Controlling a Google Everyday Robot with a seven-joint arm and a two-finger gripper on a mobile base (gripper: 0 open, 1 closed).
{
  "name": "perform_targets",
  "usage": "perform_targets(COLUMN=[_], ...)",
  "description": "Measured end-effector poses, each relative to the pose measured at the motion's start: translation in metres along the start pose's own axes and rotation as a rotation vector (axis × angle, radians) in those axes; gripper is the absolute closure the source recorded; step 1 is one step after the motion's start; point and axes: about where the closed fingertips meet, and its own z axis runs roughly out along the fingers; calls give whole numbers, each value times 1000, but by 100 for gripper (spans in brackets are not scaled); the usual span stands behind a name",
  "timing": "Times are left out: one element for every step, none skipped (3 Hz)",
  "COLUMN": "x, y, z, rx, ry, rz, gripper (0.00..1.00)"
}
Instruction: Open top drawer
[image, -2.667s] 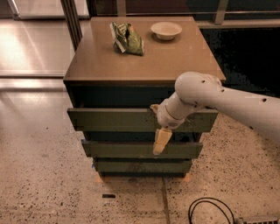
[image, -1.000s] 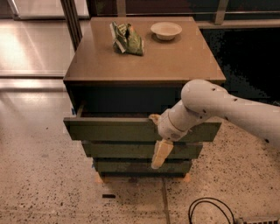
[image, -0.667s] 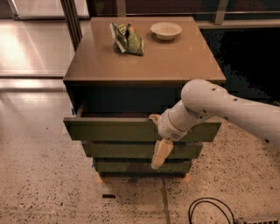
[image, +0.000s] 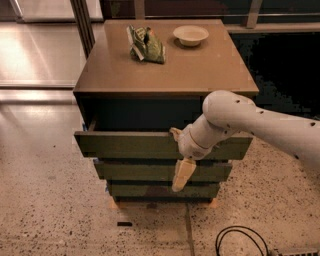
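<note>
The top drawer (image: 130, 145) stands pulled partway out of the desk (image: 165, 70), its olive-green front forward of the body and a dark, shadowed opening showing behind its top edge. The gripper (image: 176, 160) is at the front of this drawer, right of centre, and the jaws stand spread apart, clamped on nothing: one pale finger (image: 174, 132) sits at the front's top edge, while the other (image: 183, 172) hangs down before the two lower drawer fronts (image: 140, 171). The white arm (image: 260, 125) reaches in from the right. On the brown desk top, well back from the edge, lie a crumpled green snack bag (image: 146, 45) and, near it to the right, a shallow pale bowl (image: 190, 35). The floor (image: 50, 210) is speckled stone, with a black cable (image: 240, 240) looped at the lower right.
</note>
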Motion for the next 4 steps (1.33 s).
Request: perform_targets(x=[0, -2, -27, -32], y=[0, 0, -16, -28], z=[0, -3, -27, -34], rx=[0, 0, 61, 73], ry=[0, 0, 34, 52], rz=[0, 0, -82, -109], gripper=[0, 0, 0, 0])
